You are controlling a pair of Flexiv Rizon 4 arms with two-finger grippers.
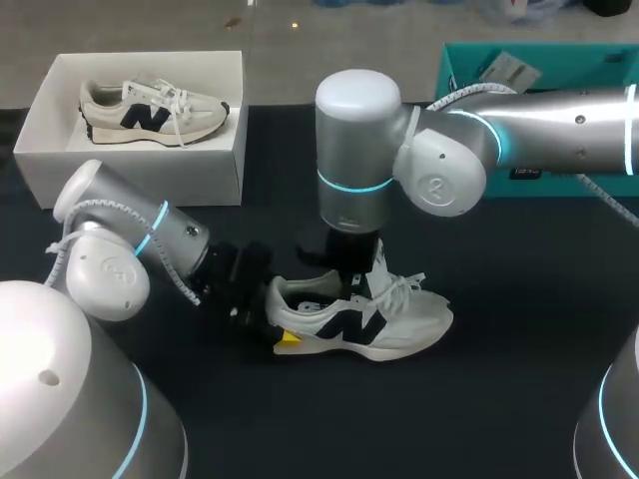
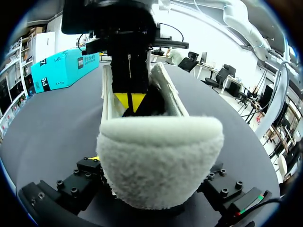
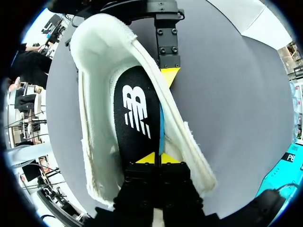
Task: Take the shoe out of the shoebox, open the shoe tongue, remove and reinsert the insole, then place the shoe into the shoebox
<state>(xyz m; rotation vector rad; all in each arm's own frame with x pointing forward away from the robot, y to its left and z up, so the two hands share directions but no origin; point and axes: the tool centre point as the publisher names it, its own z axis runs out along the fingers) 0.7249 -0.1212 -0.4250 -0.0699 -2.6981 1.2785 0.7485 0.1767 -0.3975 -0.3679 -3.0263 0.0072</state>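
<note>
- Lifting the insole [image 3: 135,118] out looks like the step in hand: it lies mostly inside the shoe [image 1: 371,321], with one long edge raised and showing blue.
- A slow pull up and back toward the heel should serve best, so the toe end slides free rather than folding inside.
- The heel needs to be held down on the table [image 1: 519,299]; if it rises with the insole, the pull is wasted.
- Right gripper [image 3: 159,159]: it reaches down into the shoe's mouth, its yellow tips pressed nearly together and pinching the insole's raised edge.
- Left gripper [image 1: 281,328]: it sits at the heel, fingers spread to the heel's width and seemingly clamped on it from both sides. One yellow tip shows against the outer wall; the other is hidden.
- The shoe stands upright on the table, well apart from the shoebox [image 1: 40,130], which holds a second shoe [image 1: 150,112].
</note>
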